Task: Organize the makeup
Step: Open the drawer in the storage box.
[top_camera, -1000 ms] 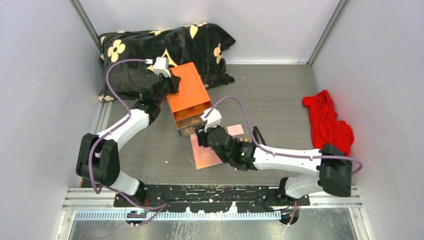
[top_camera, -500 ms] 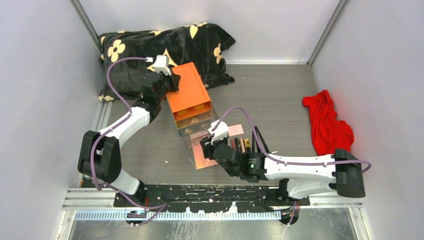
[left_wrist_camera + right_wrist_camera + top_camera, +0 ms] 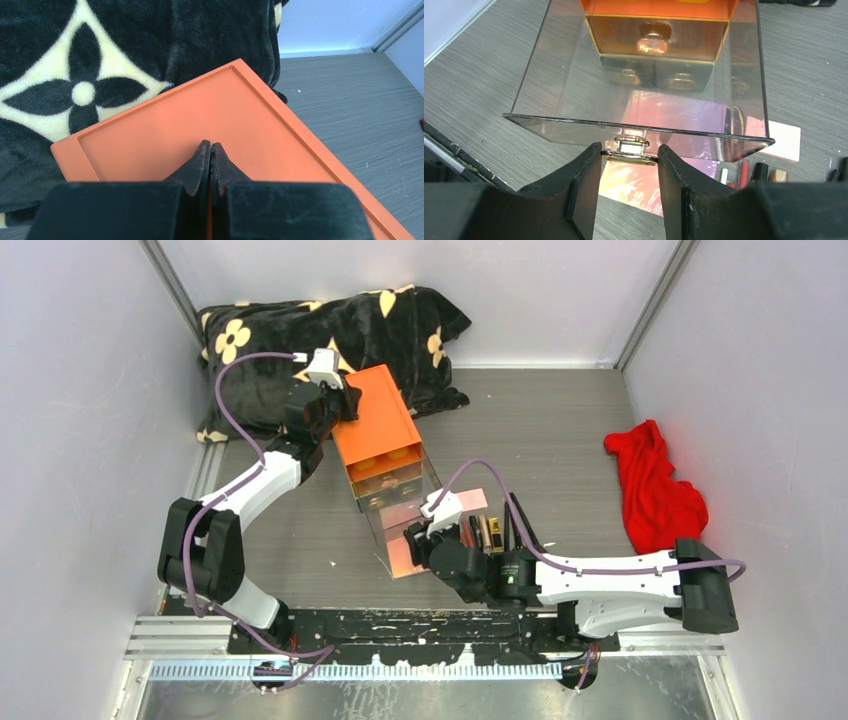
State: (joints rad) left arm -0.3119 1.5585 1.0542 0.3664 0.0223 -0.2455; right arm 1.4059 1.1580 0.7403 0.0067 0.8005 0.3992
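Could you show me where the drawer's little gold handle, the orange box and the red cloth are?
gold handle (image 3: 630,148): right wrist view, middle of the handle.
orange box (image 3: 165,125): left wrist view, flat lid.
red cloth (image 3: 652,488): top view, middle of the heap.

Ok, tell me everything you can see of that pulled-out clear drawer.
The clear drawer looks like thin, smoky see-through plastic with a gold handle on its front wall. It stands pulled far out of the bottom of the orange box and looks empty. The pink palette lies partly beneath it and shows through its floor. The right gripper appears to clamp the handle from both sides.
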